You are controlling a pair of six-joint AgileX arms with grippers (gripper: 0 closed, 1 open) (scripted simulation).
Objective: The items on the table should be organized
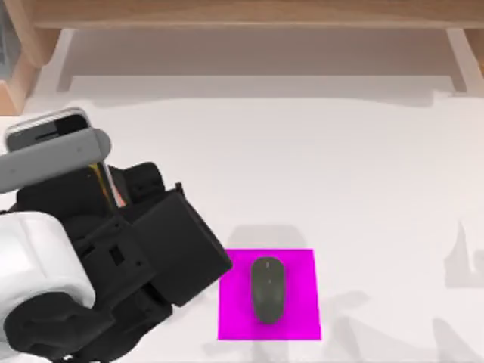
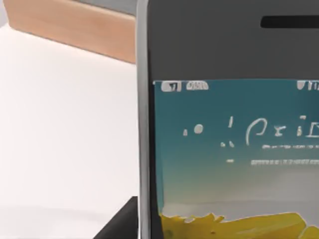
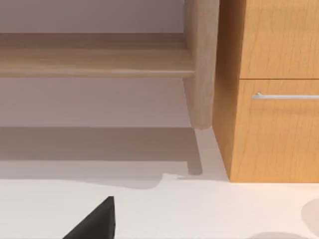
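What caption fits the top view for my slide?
Left arm holds the smartphone at the table's left; mouse rests on the magenta pad.

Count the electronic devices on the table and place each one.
2. The computer mouse lies on the magenta pad near the front edge; the smartphone is at the table's left, by the left arm. Others may be hidden beneath that arm.

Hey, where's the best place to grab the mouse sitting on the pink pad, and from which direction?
Probably from straight above, fingers closing across the narrow middle of the mouse. It lies flat on the magenta pad, long axis running toward the shelf, so its two long sides sit exposed and close together.
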